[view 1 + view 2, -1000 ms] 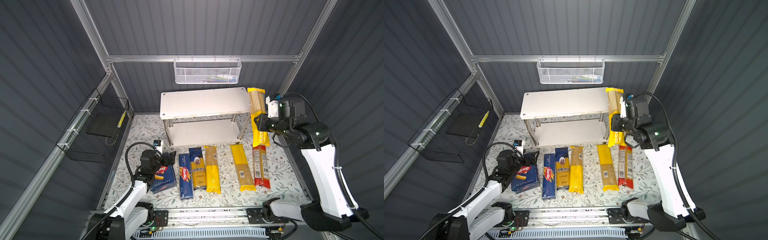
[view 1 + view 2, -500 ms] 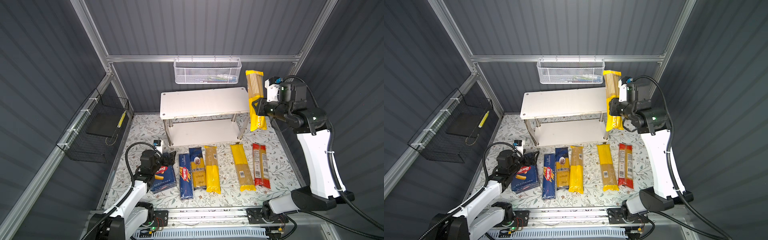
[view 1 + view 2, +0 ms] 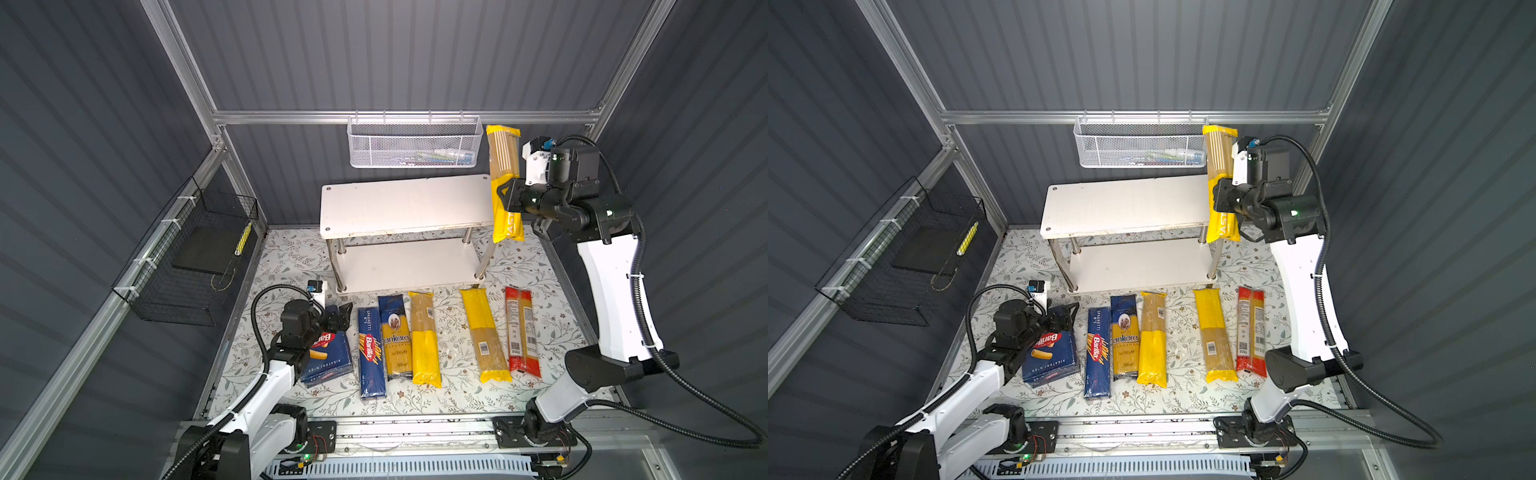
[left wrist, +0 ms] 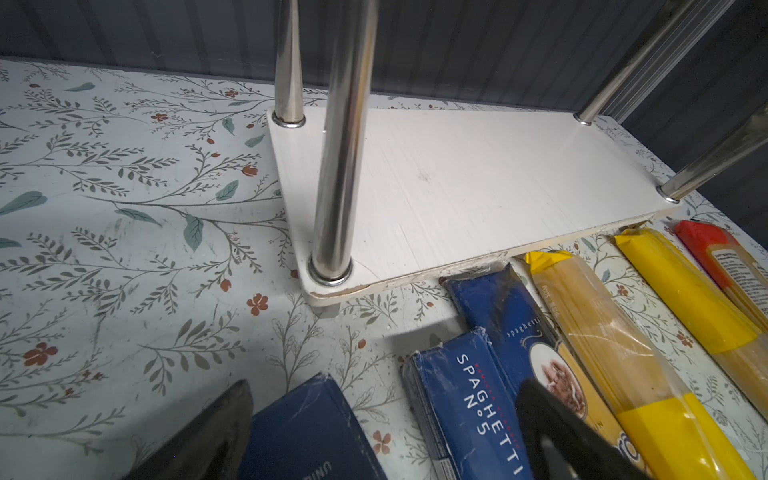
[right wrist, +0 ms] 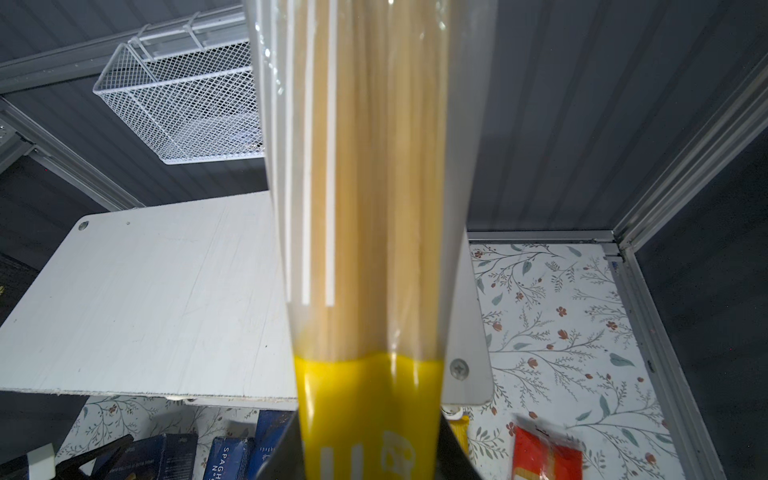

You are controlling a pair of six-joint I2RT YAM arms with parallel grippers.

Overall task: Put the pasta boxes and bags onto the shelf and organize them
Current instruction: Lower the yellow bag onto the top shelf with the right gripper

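Top views both show the floral desk [image 3: 291, 257] with the white two-tier shelf [image 3: 399, 203] standing at its far side. Just near of the shelf a row lies flat, each pack lengthwise near to far: from the left the wide Barilla box [image 3: 332, 361], the narrow spaghetti box [image 3: 371, 353], the ankara bag [image 3: 397, 340] and a yellow bag [image 3: 424, 336], then after a gap a second yellow bag [image 3: 484, 332] and the red bag [image 3: 521, 332]. A yellow-and-clear bag [image 3: 503, 166] is upright in the air at the right end of the shelf's top tier, clear part up, pinched about its middle by the right tool [image 3: 509, 195]. The left tool [image 3: 338, 318] sits low at the far end of the wide Barilla box, its fingers [image 4: 199, 440] spread with the box's far corner between them; whether they touch it I cannot tell
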